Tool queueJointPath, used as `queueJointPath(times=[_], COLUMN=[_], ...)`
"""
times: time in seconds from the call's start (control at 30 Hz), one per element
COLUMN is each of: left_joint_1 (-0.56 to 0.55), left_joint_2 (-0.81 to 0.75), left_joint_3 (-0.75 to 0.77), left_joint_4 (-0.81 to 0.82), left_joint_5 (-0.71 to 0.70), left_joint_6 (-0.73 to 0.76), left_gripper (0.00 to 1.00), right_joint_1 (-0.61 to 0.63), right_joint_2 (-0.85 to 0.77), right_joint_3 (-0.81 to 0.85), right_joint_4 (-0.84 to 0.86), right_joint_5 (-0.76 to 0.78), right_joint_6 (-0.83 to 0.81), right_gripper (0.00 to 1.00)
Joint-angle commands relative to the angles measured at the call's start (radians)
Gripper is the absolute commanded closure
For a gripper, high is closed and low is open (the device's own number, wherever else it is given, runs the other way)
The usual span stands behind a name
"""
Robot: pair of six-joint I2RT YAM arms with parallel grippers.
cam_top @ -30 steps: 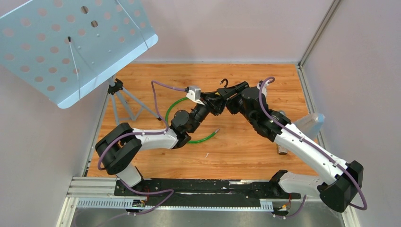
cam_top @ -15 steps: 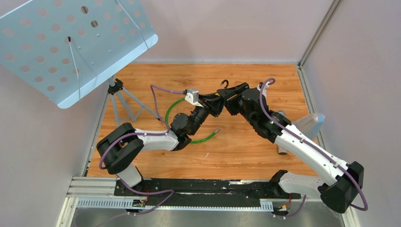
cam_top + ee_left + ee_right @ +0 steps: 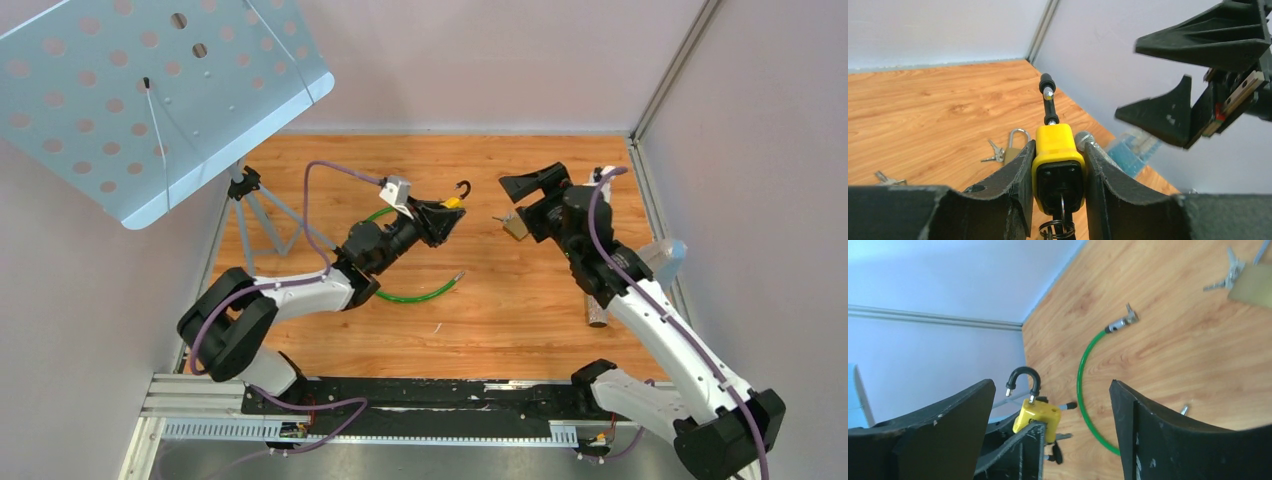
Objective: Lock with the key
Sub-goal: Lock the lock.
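Yellow padlock (image 3: 1058, 165) is off the surface (image 3: 933, 105), clamped by its side faces in the left hand (image 3: 1059, 147). The hand is part-closed, pads tight on the body. The black shackle (image 3: 1048, 97) is popped up with one leg free, so it's not locked yet.

Handling, by the look of it:
- Small, rigid and fairly dense.
- The plastic cover is probably a bit slick, so a flat side grip like this one suits it.
- Push the shackle down at its top curve.
- A key ring (image 3: 1057, 231) hangs at the black underside. The key is likely in the keyhole; pinch its head to turn it.

Right hand (image 3: 1052, 384) is spread wide and empty, apart from the lock and touching nothing. A brass padlock (image 3: 1015, 145) with keys and a green cable (image 3: 1084, 375) lie on the surface.
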Motion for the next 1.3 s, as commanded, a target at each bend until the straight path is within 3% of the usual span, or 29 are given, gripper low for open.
queueJointPath(times=[0.0, 0.07, 0.13, 0.2, 0.27, 0.33, 0.63, 0.93, 1.27], left_joint_1=[0.093, 0.122, 0.136, 0.142, 0.155, 0.165, 0.169, 0.170, 0.170], left_joint_2=[-0.158, -0.210, -0.253, -0.284, -0.298, -0.301, -0.335, -0.399, -0.419], left_joint_3=[0.017, 0.044, 0.092, 0.144, 0.180, 0.215, 0.237, 0.201, 0.181], left_joint_4=[-0.063, -0.157, -0.351, -0.468, -0.530, -0.585, -0.592, -0.553, -0.523], left_joint_5=[0.342, 0.476, 0.580, 0.664, 0.744, 0.812, 0.938, 0.952, 0.964], left_joint_6=[-0.063, -0.049, -0.015, 0.007, -0.011, -0.053, -0.211, -0.167, -0.098], left_gripper=[1.00, 1.00, 1.00, 1.00, 1.00, 1.00, 1.00, 1.00, 1.00], right_joint_1=[-0.116, -0.149, -0.153, -0.153, -0.148, -0.125, -0.047, -0.047, -0.046], right_joint_2=[-0.085, -0.096, -0.093, -0.079, -0.067, -0.069, -0.100, -0.082, -0.012], right_joint_3=[0.011, 0.034, 0.065, 0.086, 0.101, 0.096, 0.080, 0.070, 0.081], right_joint_4=[0.138, 0.150, 0.155, 0.167, 0.182, 0.228, 0.340, 0.215, 0.126], right_joint_5=[-0.258, -0.376, -0.506, -0.749, -1.041, -1.130, -1.106, -1.093, -1.095], right_joint_6=[-0.334, -0.474, -0.612, -0.735, -0.812, -0.834, -0.933, -0.958, -0.862], right_gripper=[0.18, 0.20, 0.26, 0.42, 0.45, 0.48, 0.72, 0.74, 0.88])
